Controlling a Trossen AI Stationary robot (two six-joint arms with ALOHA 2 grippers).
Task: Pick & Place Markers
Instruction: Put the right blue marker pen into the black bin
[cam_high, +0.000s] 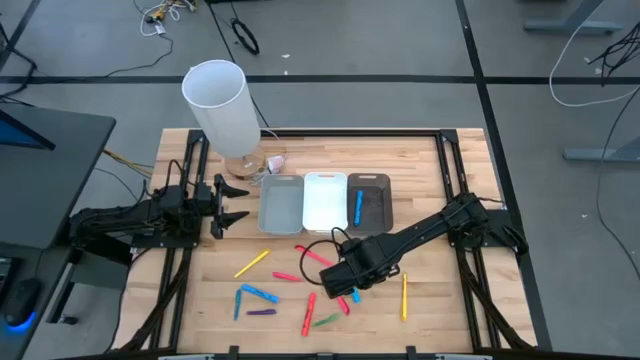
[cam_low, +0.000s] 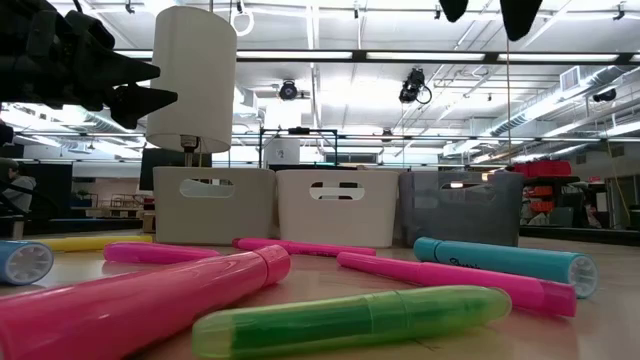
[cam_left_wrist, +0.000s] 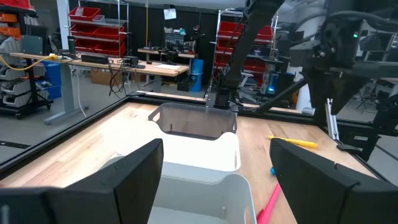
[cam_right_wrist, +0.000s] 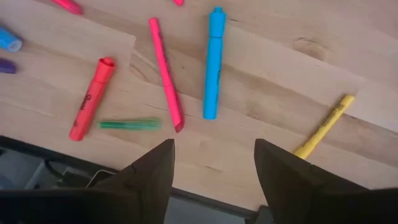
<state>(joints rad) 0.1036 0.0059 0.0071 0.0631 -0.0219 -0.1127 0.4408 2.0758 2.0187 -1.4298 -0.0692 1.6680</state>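
Right gripper (cam_high: 343, 279): we are hovering over the markers (cam_high: 300, 290), fingers apart, holding nothing.
Markers: lying scattered on the table (cam_high: 440, 310), one blue inside the dark bin (cam_high: 372, 203).
Left gripper (cam_high: 232, 205): we are waiting wide open beside the bins.

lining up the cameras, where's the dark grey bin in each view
High view: the dark grey bin is the rightmost of three bins in a row, with a blue marker inside.
Low view: right end of the bin row.
Left wrist view: the farthest bin, mid-picture.
Right wrist view: not in it.
Shared landmark: the white bin right beside it.
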